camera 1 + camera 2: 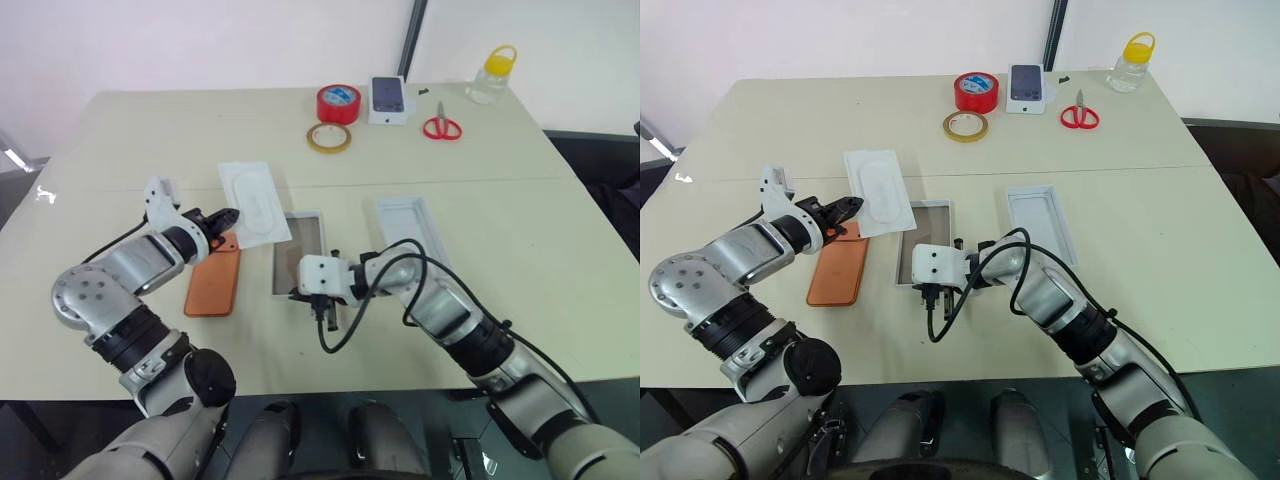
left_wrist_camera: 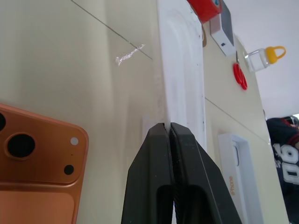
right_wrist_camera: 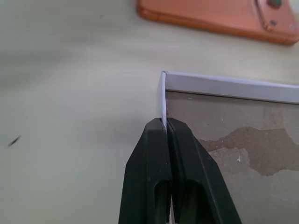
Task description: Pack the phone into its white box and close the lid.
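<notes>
Right gripper (image 3: 166, 122) clamped the white box (image 1: 300, 252) rim at its corner. Left gripper (image 2: 170, 128) pinched the embossed insert (image 1: 254, 203); phone (image 1: 213, 283) lay beside it. Advice: steady the box, clear the insert aside.

Cream table (image 1: 120, 140): phone (image 1: 213, 283), white box (image 1: 298, 250), lid (image 1: 413, 224), tape rolls (image 1: 337, 103), scissors (image 1: 441, 125).

orange-copper phone (image 1: 213, 283), white box (image 1: 297, 254) brownish floor, white lid (image 1: 413, 224) with orange lettering
</notes>
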You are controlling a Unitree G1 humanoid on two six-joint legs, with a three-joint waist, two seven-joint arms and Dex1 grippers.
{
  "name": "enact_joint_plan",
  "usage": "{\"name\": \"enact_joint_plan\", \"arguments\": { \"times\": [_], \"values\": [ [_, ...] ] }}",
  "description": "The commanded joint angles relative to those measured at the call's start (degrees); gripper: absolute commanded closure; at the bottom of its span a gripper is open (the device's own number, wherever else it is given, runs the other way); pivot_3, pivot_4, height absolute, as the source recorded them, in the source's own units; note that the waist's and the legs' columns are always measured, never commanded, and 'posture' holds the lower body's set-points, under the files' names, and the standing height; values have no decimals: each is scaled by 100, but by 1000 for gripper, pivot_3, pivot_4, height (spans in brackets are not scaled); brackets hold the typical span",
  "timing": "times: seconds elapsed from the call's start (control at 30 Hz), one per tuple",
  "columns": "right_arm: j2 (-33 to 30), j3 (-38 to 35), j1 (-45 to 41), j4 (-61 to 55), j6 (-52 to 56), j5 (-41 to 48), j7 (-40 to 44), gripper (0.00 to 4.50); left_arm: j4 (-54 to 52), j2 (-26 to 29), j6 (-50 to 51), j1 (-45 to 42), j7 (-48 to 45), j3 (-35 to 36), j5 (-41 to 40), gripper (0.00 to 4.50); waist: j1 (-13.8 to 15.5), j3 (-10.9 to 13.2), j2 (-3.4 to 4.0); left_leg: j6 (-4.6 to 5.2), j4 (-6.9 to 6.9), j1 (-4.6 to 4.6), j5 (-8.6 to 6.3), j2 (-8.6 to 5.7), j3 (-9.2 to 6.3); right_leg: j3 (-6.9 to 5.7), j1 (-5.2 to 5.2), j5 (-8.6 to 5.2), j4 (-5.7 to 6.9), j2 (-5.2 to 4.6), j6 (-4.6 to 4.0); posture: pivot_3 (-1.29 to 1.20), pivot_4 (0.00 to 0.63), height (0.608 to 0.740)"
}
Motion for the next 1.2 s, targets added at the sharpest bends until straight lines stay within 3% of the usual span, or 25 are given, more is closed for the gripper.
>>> {"name": "enact_joint_plan", "arguments": {
  "times": [0.03, 0.07, 0.3, 0.47, 0.83, 0.93, 1.13, 1.2],
  "values": [
    [71, -222, -123, -150, 122, 118, 56, 3892, -278, -45, 49, 134, 135, -132, -292, 4500, -6, -1, -1, 0, 0, 0, 0, 0, 0, 0, 1, 0, 0, 0, 0, 0, 150, 740],
    [30, -318, -107, -263, 212, 200, 103, 3571, -316, -73, 49, 179, 179, -160, -346, 4500, -5, -1, -1, 0, 0, 0, 0, 0, 0, 1, 1, 0, 0, -1, 0, 0, 150, 740],
    [-806, -1217, 325, -1256, 506, 775, 436, 29, -453, 7, 49, 611, 451, -644, -964, 4500, 15, -1, -1, 0, 0, -1, -1, -1, -1, 0, 2, 0, -2, -1, 0, 0, 150, 740],
    [-1378, -1663, 588, -1308, 422, 931, 532, 29, -432, 241, 49, 991, 636, -1315, -1491, 4500, -7, -1, -1, 1, -1, -1, -1, -1, -1, 2, 2, 0, -2, -1, 0, 0, 150, 740],
    [-1264, -1660, 593, -1132, 346, 861, 255, 29, -167, 401, 49, 1150, 855, -1752, -1913, 4500, 17, -1, -1, 0, -1, 0, -1, 0, 1, 5, 1, 0, 0, -1, -1, 0, 150, 740],
    [-1232, -1642, 591, -1142, 353, 856, 213, 0, -159, 406, 49, 1176, 895, -1782, -1990, 3609, 13, -1, -1, 0, -1, 0, -1, 0, 1, 5, 1, 0, 0, -1, -1, 0, 150, 740],
    [-1225, -1639, 574, -1134, 348, 850, 177, 0, -167, 436, 49, 1130, 862, -1723, -2099, 708, 17, -1, -1, 0, -1, 0, -1, 0, 1, 5, 1, 0, 0, -1, -1, 0, 150, 740],
    [-1215, -1647, 535, -1102, 346, 844, 161, 0, -193, 498, 48, 1092, 807, -1689, -2128, 708, 14, -1, -1, 0, -1, 0, -1, 0, 1, 5, 1, 0, 0, -1, -1, 0, 150, 740]
  ]
}}
